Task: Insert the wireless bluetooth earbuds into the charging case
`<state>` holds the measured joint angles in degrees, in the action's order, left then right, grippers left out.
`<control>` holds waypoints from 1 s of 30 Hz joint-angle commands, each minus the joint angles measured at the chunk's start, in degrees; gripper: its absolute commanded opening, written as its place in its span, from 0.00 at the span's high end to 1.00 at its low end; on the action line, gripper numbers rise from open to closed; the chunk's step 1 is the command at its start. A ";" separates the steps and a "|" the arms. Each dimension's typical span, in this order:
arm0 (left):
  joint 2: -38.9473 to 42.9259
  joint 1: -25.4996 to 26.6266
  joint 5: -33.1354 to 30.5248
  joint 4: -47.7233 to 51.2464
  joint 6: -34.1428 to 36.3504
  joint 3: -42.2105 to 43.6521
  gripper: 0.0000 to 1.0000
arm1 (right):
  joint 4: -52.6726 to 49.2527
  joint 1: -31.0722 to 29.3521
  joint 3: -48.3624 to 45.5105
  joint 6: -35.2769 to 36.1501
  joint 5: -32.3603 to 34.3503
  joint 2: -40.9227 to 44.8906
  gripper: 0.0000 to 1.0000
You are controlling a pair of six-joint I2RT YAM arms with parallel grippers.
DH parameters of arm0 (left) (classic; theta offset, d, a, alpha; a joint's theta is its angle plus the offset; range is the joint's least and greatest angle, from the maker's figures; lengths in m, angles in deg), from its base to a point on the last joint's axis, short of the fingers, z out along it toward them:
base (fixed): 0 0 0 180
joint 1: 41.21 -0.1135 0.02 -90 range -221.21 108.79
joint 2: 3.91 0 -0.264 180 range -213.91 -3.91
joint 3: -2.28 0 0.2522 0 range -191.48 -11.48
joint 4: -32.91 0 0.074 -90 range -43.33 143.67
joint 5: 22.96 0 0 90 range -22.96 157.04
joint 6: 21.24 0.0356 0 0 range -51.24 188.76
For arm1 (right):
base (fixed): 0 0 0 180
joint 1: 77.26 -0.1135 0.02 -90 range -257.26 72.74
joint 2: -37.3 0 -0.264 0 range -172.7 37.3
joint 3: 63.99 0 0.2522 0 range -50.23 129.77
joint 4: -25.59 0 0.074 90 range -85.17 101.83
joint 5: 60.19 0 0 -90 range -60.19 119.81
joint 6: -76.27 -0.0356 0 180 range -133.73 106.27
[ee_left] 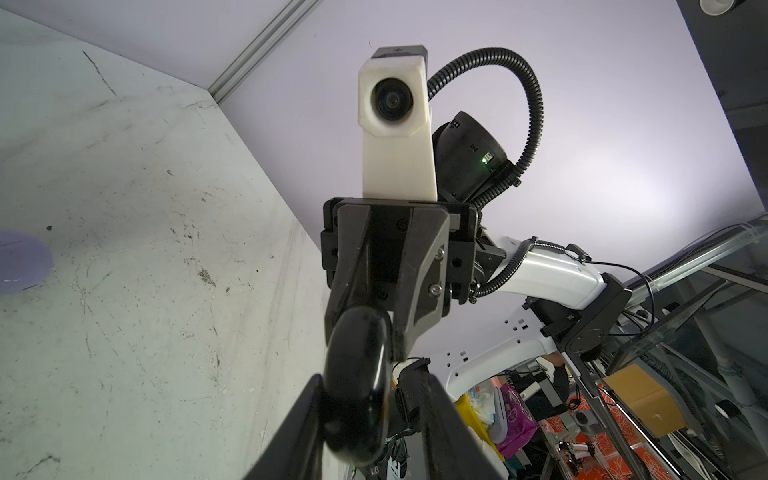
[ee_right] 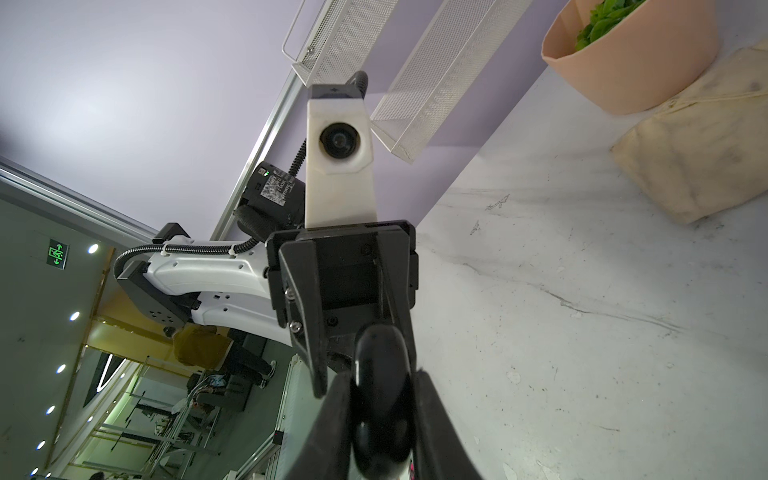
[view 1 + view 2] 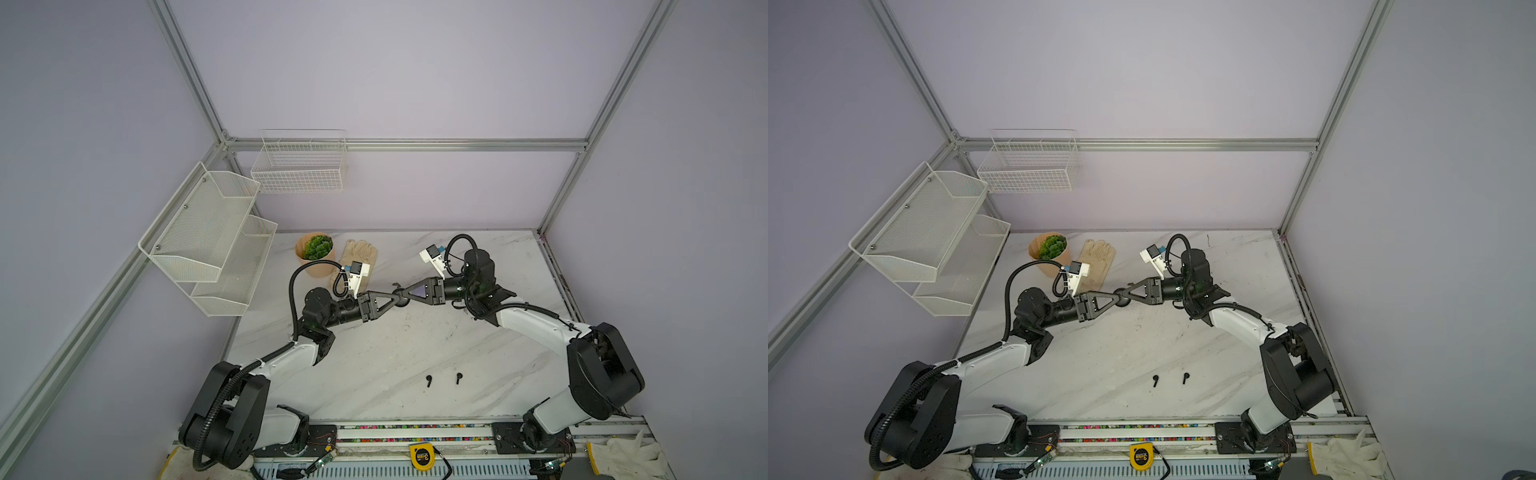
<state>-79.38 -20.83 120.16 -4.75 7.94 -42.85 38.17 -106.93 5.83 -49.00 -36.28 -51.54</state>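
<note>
Closest to the lens: a glossy black charging case point(image 2: 380, 399), seen edge-on in both wrist views, sitting where my two claws meet tip to tip at mid-tabletop. I cannot tell from that angle whether its lid is up or down.

My right claw point(image 3: 409, 295) is nearly closed, both fingers point(image 2: 332, 424) pressed against the case's two faces with no gap visible. I record this as a firm hold.

My left claw point(image 3: 392, 297) is slightly parted around the opposite rim of the same case. One finger point(image 1: 301, 419) touches it; the other finger point(image 1: 446, 419) stands clear, with a sliver of background showing between. I record this as not clamped.

Two black earbuds point(image 3: 428, 380) point(image 3: 459, 377) lie on the marble tabletop point(image 3: 374, 353) at 6 o'clock from the case, well apart from it, near the front edge. They sit side by side, not touching, stems pointing roughly toward 6 o'clock. Neither is in the case or in a claw.

At 10 o'clock from the case stands a plant pot point(image 3: 313, 259), with a pale work glove point(image 3: 360, 257) just beside it at 11 o'clock.

One lilac round shape point(image 1: 20, 262) lies on the tabletop at the border of the left wrist view; it is cropped, so I cannot identify it
</note>
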 commanded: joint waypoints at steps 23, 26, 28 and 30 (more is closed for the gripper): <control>-2.30 1.06 0.34 -8.31 -1.03 2.31 0.58 | 1.50 -0.47 2.59 -0.68 -1.23 -0.77 0.89; -2.84 1.09 0.45 -9.43 -1.45 2.64 0.65 | 1.39 -0.41 2.80 -0.68 -1.25 -0.81 0.89; -2.94 1.11 0.29 -9.81 -1.57 2.89 0.68 | 1.34 -0.47 2.92 -0.68 -1.33 -0.91 0.89; -2.85 1.09 0.14 -10.09 -1.59 3.12 0.72 | 1.29 -0.42 2.99 -0.64 -1.33 -0.99 0.89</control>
<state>-82.46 -20.02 120.20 -10.82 6.37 -41.56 38.17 -106.96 6.57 -49.26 -37.08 -52.31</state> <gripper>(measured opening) 0.294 0.238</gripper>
